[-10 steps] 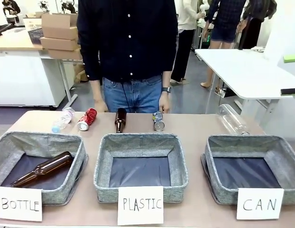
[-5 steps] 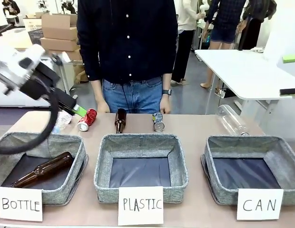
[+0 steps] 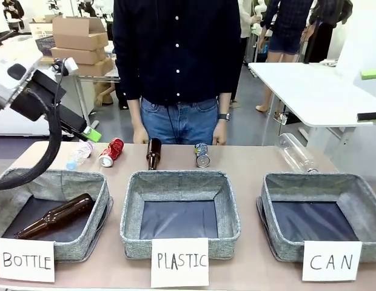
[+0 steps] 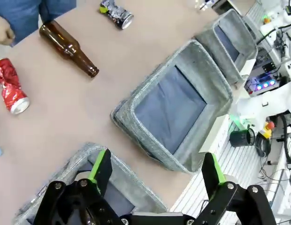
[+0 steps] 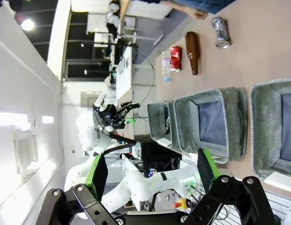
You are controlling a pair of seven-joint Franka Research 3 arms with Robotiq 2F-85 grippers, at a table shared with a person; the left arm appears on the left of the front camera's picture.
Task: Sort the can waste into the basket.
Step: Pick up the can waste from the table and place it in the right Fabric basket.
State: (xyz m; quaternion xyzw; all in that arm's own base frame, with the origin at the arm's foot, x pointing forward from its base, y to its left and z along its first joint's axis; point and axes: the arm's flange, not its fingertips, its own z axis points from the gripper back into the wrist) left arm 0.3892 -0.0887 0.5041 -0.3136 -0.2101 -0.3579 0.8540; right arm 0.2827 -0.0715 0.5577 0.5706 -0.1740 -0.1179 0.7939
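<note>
Front camera faces the person [image 3: 176, 54] across the tabletop [image 3: 255, 167]; left wrist looks down close, right from farther; all show the red can [image 3: 111, 151].

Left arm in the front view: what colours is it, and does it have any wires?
The left arm is white and chunky, with a thick black cable looping off it. The left gripper at its end is black, with two fingers carrying bright green pads.

Past your tan tabletop [image 3: 248, 160] you look onto a smooth grey-blue floor [image 3: 251, 124]. At the right stands a white rectangular table on white legs [image 3: 309, 91], with the right gripper's green finger pad in the air in front of it. At the left, brown cardboard boxes [image 3: 79, 41] are stacked by a white cabinet with a pale wooden top [image 3: 24, 97]. You have bright, even light throughout.
</note>
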